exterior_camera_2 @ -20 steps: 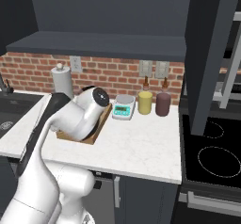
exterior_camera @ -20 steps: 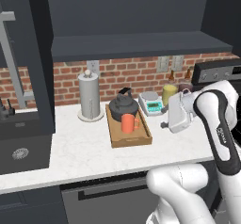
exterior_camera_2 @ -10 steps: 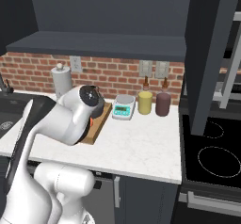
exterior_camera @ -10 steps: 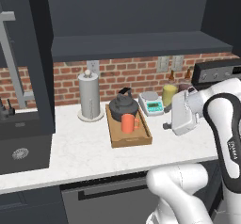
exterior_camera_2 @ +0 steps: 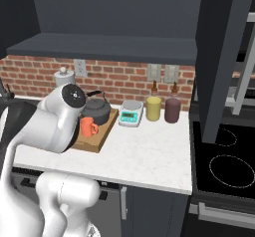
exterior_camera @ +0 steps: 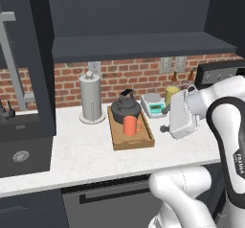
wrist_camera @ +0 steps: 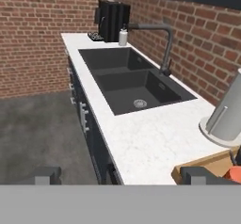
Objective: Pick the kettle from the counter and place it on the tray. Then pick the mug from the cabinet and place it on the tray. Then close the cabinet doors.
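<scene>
- My gripper [wrist_camera: 120,173] carries nothing; its two tips stand well apart at the bottom of the hand view, so I read it as spread. It looks along the worktop [exterior_camera: 86,150] toward the sink [wrist_camera: 132,79].
- The kettle [exterior_camera: 125,109] and the mug [exterior_camera: 130,125] both sit on the tray [exterior_camera: 143,143], mug in front of kettle. By my judgement only the cabinet doors are left.
- One door [exterior_camera: 40,54] stands open on the left, its edge hanging over the worktop near the paper-towel roll [exterior_camera: 91,97]. The other [exterior_camera_2: 224,57] stands open on the right, above the stove [exterior_camera_2: 224,166].
- Main risk: my forearm hangs just right of the tray. A wide swing up toward either door could clip the mug or the kettle's handle and tip them off.
- Second risk: pushing a door near its hinge side, or at a glancing angle, might let the gripper slide off the panel and leave the door ajar.
- The scale [exterior_camera: 154,104] and the two bottles [exterior_camera_2: 153,108] behind my arm are close enough to be knocked if I back up carelessly.
- Open room: the front strip of worktop is bare, and the space between tray and shelf underside gives clearance to lift straight up first.
- I cannot tell how far either door is from shut.
</scene>
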You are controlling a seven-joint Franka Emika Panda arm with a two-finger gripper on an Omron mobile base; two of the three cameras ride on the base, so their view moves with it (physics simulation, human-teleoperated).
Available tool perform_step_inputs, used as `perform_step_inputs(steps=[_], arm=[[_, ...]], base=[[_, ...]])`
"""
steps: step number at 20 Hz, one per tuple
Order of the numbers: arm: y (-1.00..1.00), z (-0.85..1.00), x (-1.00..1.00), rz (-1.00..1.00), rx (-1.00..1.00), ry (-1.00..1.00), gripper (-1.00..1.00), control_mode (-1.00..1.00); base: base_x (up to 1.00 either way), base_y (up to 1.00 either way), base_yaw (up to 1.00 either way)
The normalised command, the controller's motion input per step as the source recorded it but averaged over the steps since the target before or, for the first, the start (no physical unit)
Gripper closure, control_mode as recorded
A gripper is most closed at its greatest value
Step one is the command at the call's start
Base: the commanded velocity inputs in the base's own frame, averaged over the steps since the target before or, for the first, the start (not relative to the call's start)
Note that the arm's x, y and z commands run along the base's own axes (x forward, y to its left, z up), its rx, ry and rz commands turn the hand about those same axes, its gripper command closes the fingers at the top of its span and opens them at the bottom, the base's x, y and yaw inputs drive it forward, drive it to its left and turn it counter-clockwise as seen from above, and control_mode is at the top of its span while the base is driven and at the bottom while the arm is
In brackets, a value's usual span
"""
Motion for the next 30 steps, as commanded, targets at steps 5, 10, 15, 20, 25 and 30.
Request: perform_step_inputs(steps=[5, 10, 15, 20, 25, 30], arm=[[0.32, 0.15, -0.28, 0.02, 0.00, 0.00, -1.00, -1.00], [0.25, 0.09, -0.25, 0.07, 0.00, 0.00, -1.00, -1.00], [0.24, 0.02, -0.21, 0.09, 0.00, 0.00, -1.00, -1.00], [0.09, 0.05, -0.26, 0.10, 0.00, 0.00, -1.00, -1.00], [0.08, 0.09, -0.33, 0.13, 0.00, -0.01, -1.00, -1.00], [0.24, 0.11, -0.26, 0.11, 0.00, -0.04, -1.00, -1.00]], base=[[0.00, 0.00, 0.00], [0.00, 0.00, 0.00], [0.00, 0.00, 0.00], [0.00, 0.00, 0.00], [0.00, 0.00, 0.00], [0.00, 0.00, 0.00]])
